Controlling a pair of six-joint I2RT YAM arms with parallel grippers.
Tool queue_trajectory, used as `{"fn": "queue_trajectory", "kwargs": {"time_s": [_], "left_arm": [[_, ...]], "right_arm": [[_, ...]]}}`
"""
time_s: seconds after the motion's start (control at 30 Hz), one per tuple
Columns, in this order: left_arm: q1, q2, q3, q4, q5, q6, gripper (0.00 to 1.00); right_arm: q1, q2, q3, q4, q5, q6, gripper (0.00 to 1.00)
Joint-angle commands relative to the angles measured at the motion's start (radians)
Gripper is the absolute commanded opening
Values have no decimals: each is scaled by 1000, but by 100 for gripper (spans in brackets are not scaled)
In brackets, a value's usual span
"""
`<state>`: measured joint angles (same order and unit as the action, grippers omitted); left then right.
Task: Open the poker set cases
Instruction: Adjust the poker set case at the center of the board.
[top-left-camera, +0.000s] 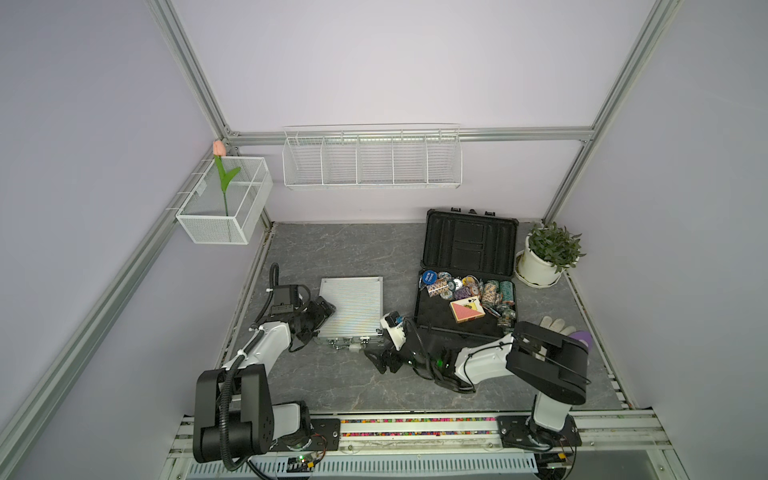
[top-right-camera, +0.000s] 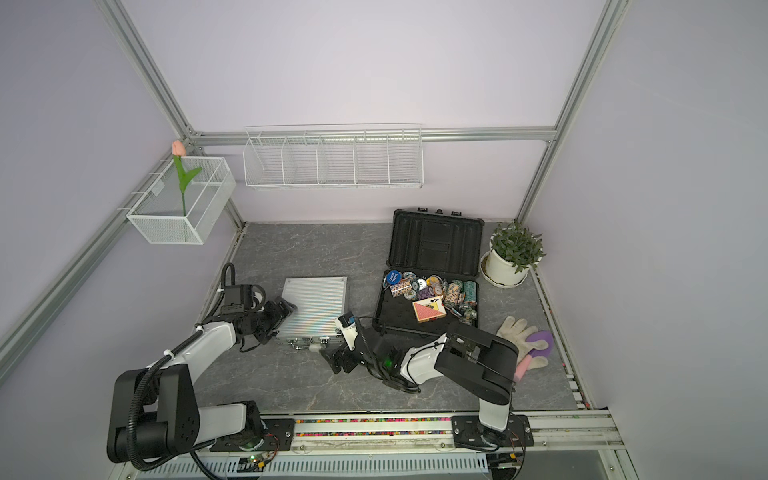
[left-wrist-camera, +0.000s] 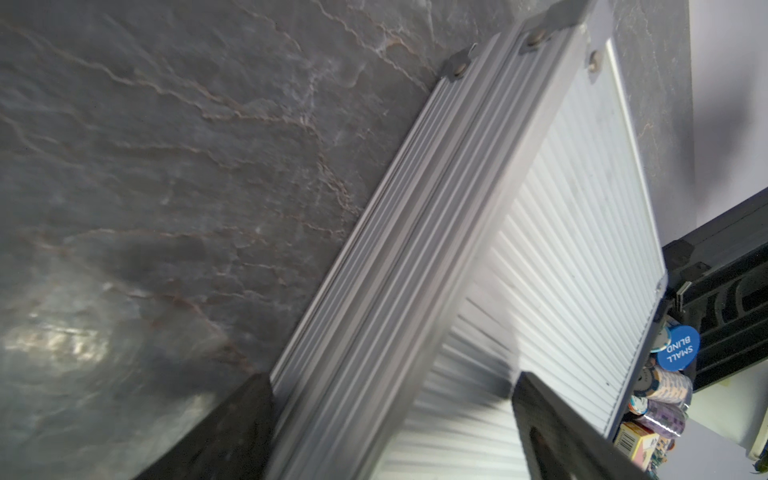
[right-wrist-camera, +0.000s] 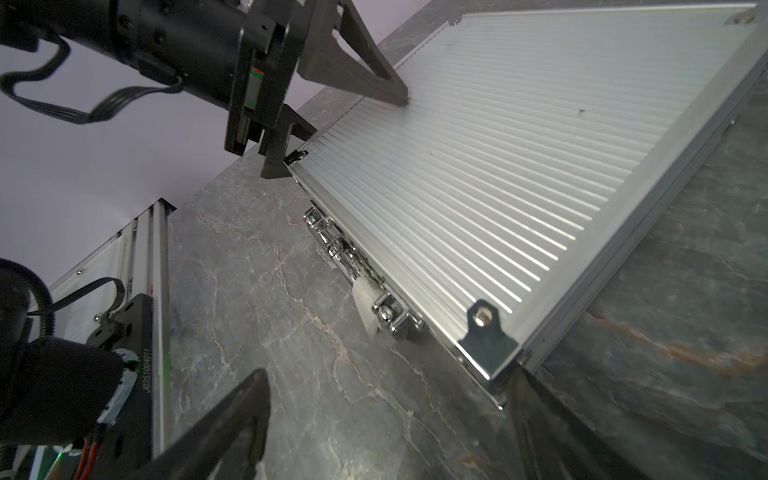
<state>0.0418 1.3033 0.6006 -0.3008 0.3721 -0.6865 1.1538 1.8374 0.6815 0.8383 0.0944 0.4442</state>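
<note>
Right wrist view gives the closest look at the silver case (right-wrist-camera: 519, 166). It lies flat on the table with its ribbed lid down on the base, and the chrome latches (right-wrist-camera: 390, 311) run along the front edge that faces the robot. Whether those latches are sprung cannot be told.

The left gripper (right-wrist-camera: 336, 133) is spread wide across the silver case's left front corner. One finger rests on the lid and the other sits at the case's side. The right gripper (right-wrist-camera: 386, 374) is also spread and holds nothing. It is low over the table, just off the silver case's right front corner.

The black case (top-left-camera: 469, 245) lies to the right of the silver case and a little further back, with its lid standing up. Poker chips (top-left-camera: 465, 291) and a card deck (top-left-camera: 467, 311) lie loose in its base.

By my reading the task is half done: the black case is open, and the silver case has yet to be unlatched and lifted.

The table (top-left-camera: 332, 249) is a dark grey, stone-patterned slab. Right of the silver case, beyond the black one, are a potted plant (top-left-camera: 548, 257) and a pale glove (top-left-camera: 552, 324).

Behind the silver case a white wire rack (top-left-camera: 372, 160) hangs on the lilac back wall. A mesh basket (top-left-camera: 224, 199) holding a tulip hangs on the left wall. Aluminium framing edges the enclosure.
</note>
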Motion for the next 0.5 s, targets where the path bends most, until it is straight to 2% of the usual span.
{"fn": "queue_trajectory", "kwargs": {"time_s": [0.0, 0.3, 0.47], "left_arm": [[-17, 11, 12, 18, 153, -16, 92], [-36, 13, -10, 57, 174, -50, 91], [-39, -4, -8, 30, 164, -31, 91]], "right_arm": [[16, 61, 26, 115, -48, 6, 89], [-25, 149, 41, 210, -87, 69, 81], [-26, 117, 10, 217, -52, 78, 80]]}}
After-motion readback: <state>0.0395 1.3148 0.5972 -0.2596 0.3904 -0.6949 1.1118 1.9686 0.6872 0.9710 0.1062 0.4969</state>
